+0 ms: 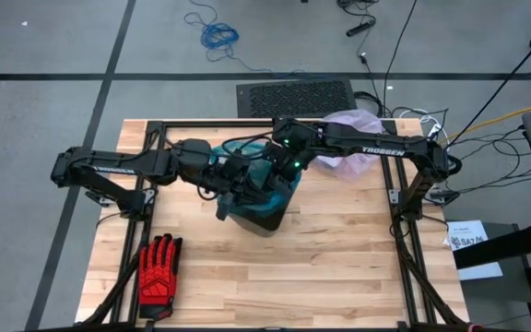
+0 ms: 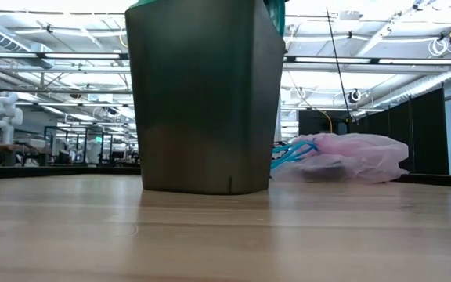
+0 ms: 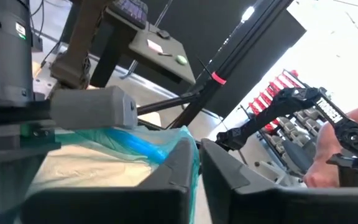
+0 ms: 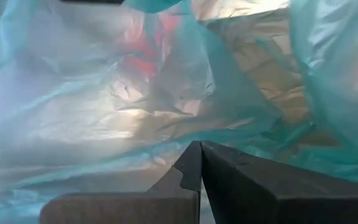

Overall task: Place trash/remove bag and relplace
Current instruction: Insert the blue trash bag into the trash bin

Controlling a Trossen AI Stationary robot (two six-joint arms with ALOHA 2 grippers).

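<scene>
Arms from both sides meet over a dark bin [image 1: 258,214] near the middle of the bench [image 1: 339,267] in the high view. The left gripper [image 1: 247,177] and the right gripper [image 1: 289,166] sit at the bin's rim, among a teal bag [image 1: 275,189] that lines it. A pink bag [image 1: 350,138] lies at the far edge of the bench, under the right arm. A red glove [image 1: 159,267] rests at the near left corner.

Low view: the bin [image 2: 206,98] stands upright on the bench [image 2: 225,235], and the pink bag [image 2: 347,158] lies slumped on the wood just right of it and farther back, with blue ties [image 2: 292,150] at its left end.

Left wrist view: the left fingers [image 3: 185,168] stand almost together with a thin slit between them, at a fold of the teal bag [image 3: 138,146]; whether they pinch it I cannot tell.

Right wrist view: the right fingers [image 4: 191,165] are pressed together, their tips against the teal bag [image 4: 104,106], which fills the view. Whether film is caught between them I cannot tell.
</scene>
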